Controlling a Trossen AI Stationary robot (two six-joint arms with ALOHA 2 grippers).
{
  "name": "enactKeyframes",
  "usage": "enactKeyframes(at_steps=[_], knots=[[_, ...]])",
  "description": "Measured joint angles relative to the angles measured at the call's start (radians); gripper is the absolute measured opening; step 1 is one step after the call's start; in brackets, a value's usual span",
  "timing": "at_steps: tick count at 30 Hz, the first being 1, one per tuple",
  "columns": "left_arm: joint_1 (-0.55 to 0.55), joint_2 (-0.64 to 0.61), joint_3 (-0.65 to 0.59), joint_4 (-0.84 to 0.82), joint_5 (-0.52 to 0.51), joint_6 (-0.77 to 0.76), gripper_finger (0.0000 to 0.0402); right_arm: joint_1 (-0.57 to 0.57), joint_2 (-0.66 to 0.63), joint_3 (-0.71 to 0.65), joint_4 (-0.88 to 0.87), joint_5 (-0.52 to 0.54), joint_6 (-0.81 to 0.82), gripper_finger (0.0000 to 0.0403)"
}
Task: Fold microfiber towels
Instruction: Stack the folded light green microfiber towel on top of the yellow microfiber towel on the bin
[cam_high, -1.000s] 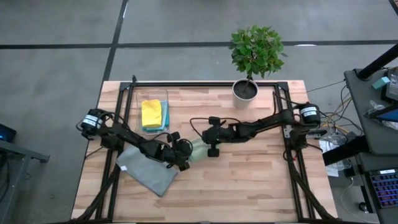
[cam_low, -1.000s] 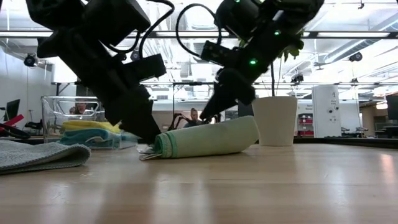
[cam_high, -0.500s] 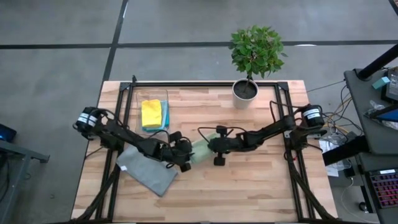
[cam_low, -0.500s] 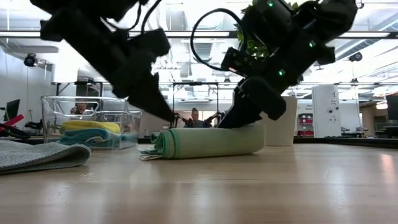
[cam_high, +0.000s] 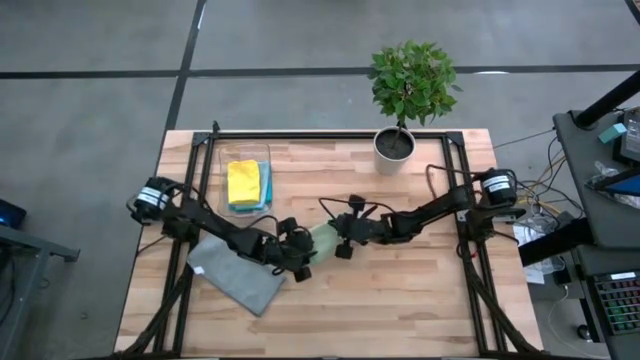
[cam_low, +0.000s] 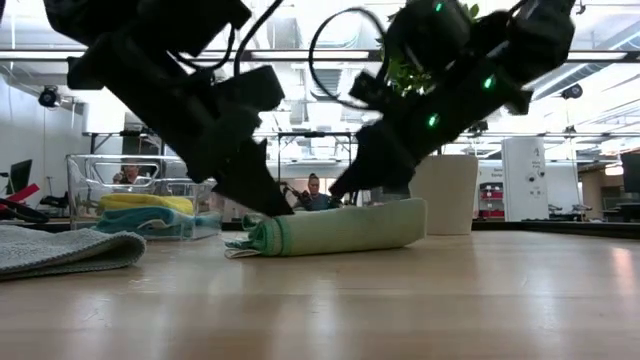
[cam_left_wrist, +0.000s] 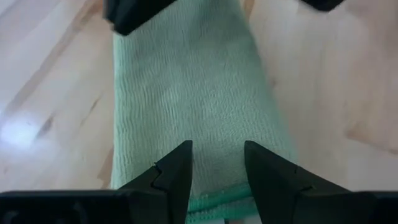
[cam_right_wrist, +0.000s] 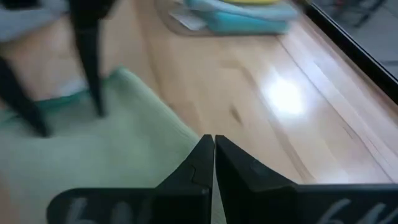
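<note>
Overhead, scene: a wooden table (cam_high: 400, 290) with black rails (cam_high: 330, 136) along its edges, two dark arms reaching in from opposite sides and meeting near the middle.

Green towel: a pale olive-green microfiber towel (cam_low: 340, 228) lies folded into a long, thick, rounded bundle near the table's centre. Its surface is soft and finely ribbed in the left wrist view (cam_left_wrist: 186, 93). A darker green stitched hem (cam_low: 268, 236) runs round one end, and a thin layer of cloth sticks out flat on the wood at that end.

Left gripper: the left gripper (cam_left_wrist: 216, 171) is down at the hemmed end of the green towel, its two dark fingers (cam_left_wrist: 177, 168) parted a narrow way, with cloth showing between them. Whether they pinch the cloth cannot be told.

Right gripper: the right gripper (cam_right_wrist: 214, 162) has its fingers pressed together and holds nothing. Its tip is about midway along the green towel, over the cloth; in the low view it meets the top of the bundle (cam_low: 345, 190).

Grey towel: a grey towel (cam_high: 236, 272) lies spread flat and skewed on the table, near the left arm, partly under it.

Bin: a clear plastic bin (cam_high: 222, 160) stands at the far left of the table. Inside, a folded yellow towel (cam_high: 243, 181) sits on top of a teal towel (cam_high: 264, 190).

Plant: a small leafy plant (cam_high: 412, 78) in a white pot (cam_high: 394, 146) stands at the table's far edge.

Background: a person (cam_low: 316, 190) is seated far off in the room beyond the table.
</note>
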Motion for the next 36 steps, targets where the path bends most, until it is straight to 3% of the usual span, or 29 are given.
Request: enactKeyframes(at_steps=[5,15,27,36], knots=[[0.0,0.033,-0.001,0.01,0.0,-0.002,0.0132,-0.009,0.093,-0.004,0.051,0.113,0.035,0.0008],[0.0,0.085,0.001,0.032,0.014,-0.028,0.0132,-0.016,0.209,-0.003,0.1,0.144,0.095,0.0008],[-0.002,-0.018,-0.004,-0.016,0.045,0.001,0.0132,-0.01,0.037,-0.01,0.037,0.146,0.014,0.0008],[-0.002,-0.044,-0.003,0.006,0.055,-0.007,0.0132,0.028,-0.055,-0.021,0.012,0.144,0.047,0.0008]])
